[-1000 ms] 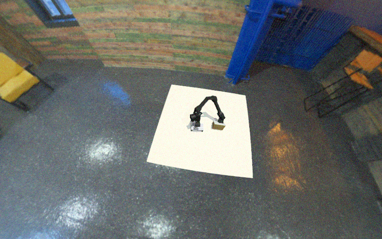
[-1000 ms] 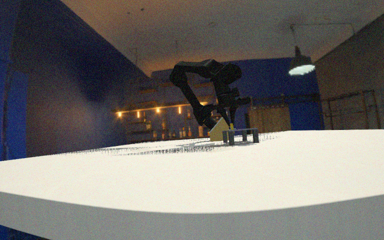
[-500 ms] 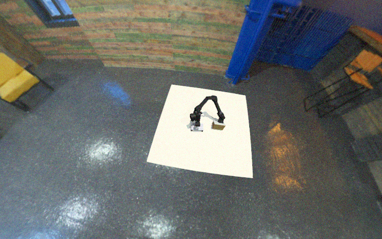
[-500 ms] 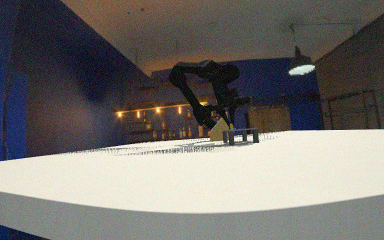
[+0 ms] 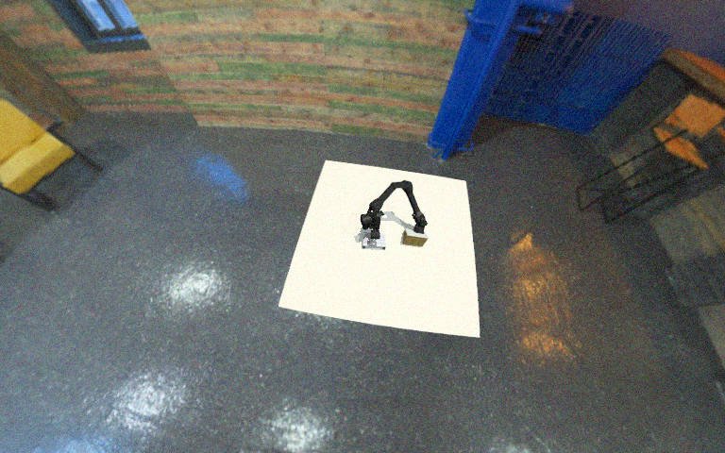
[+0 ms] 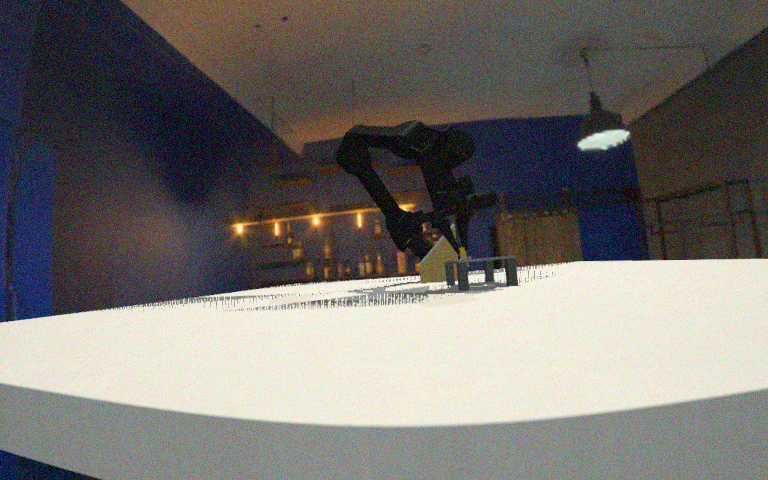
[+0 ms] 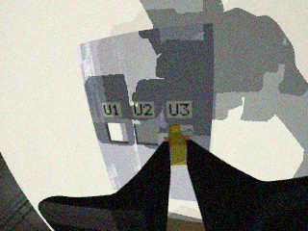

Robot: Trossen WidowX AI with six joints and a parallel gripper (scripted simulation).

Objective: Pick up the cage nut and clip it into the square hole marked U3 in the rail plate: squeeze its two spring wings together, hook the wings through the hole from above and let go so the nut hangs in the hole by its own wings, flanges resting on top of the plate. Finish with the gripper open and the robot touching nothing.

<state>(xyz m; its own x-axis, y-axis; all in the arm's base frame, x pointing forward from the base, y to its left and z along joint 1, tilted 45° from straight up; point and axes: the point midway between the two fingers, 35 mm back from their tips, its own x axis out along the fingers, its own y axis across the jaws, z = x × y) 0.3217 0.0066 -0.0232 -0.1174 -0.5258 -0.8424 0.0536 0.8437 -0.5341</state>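
Gripping the small yellow cage nut with orange side wings (image 6: 463, 253) (image 7: 178, 150): black two-finger gripper (image 5: 376, 233) (image 6: 461, 249) (image 7: 176, 145), fingertips pinched in on it. Nut sits at the U3 position, just below that label, over the grey rectangular rail plate (image 5: 373, 243) (image 6: 481, 260) (image 7: 140, 63) on its legs. Cannot tell whether the wings are through the hole. U1 square hole (image 7: 116, 132) visible. Tan block with slanted top (image 5: 414, 239) (image 6: 437, 263) near plate.

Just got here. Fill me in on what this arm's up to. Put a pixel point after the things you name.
The black arm (image 5: 404, 185) (image 6: 376, 183) is fitting a yellow cage nut (image 6: 463, 253) (image 7: 178, 153) to the rail plate (image 5: 373, 243) (image 6: 489, 259) (image 7: 192, 67). Its tool (image 7: 176, 145) is shut on the nut at the hole marked U3. Whether the wings have hooked through is hidden, and the nut hasn't been let go.
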